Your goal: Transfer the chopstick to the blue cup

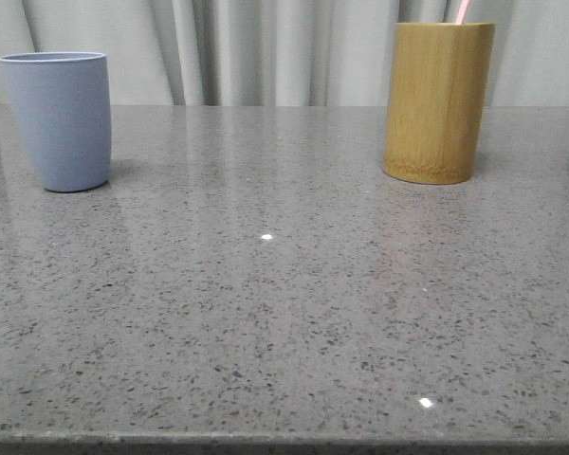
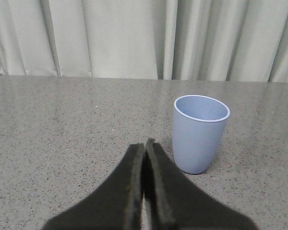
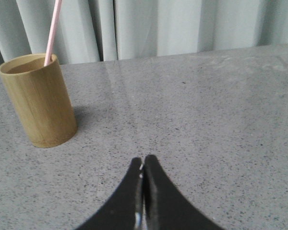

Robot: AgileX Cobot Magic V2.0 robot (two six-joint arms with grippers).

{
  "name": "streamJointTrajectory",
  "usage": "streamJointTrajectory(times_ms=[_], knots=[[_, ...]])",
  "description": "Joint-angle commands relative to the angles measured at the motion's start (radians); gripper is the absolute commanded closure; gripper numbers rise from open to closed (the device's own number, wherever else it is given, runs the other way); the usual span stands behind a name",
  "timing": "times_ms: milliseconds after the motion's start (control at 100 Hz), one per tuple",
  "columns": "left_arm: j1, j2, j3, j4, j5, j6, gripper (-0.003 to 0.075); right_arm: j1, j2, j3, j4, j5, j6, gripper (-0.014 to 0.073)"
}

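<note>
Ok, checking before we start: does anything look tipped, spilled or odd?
Nothing stands out. The blue cup and bamboo holder stand upright, apart, on a table free of spills, and the chopstick leans inside the holder.

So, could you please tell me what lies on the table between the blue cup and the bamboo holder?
Nothing: in the front view, only bare speckled grey table stretches between the blue cup and the bamboo holder.

Low front camera; two wrist cameras facing curtain (image 1: 266,47).

No legible txt or labels.
</note>
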Motion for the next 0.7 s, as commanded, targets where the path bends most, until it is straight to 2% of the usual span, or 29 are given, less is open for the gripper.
streamJointTrajectory(times_ms=[0, 310, 380, 450, 520, 620, 690], knots=[[0.001, 0.11, -0.117, -0.013, -0.034, -0.012, 0.0739, -0.008, 0.083, -0.095, 0.021, -0.037, -0.002, 0.0699], [0.001, 0.406, -0.332, -0.021, 0.009, -0.012, 0.0738, -0.008, 0.332, -0.3, 0.028, 0.035, -0.054, 0.0696], [0.001, 0.455, -0.361, -0.021, 0.018, -0.012, 0.0737, -0.008, 0.378, -0.333, 0.028, 0.036, -0.056, 0.0671], [0.001, 0.495, -0.384, -0.021, 0.023, -0.009, 0.0723, -0.008, 0.419, -0.364, 0.028, 0.036, -0.056, 0.06], [0.001, 0.527, -0.402, -0.021, 0.024, -0.007, 0.0675, -0.008, 0.454, -0.391, 0.028, 0.036, -0.056, 0.0489], [0.001, 0.552, -0.42, -0.021, 0.022, -0.005, 0.0558, -0.008, 0.493, -0.424, 0.028, 0.036, -0.056, 0.0329], [0.001, 0.559, -0.422, -0.021, 0.015, -0.005, 0.0466, -0.008, 0.51, -0.435, 0.028, 0.035, -0.056, 0.0275]])
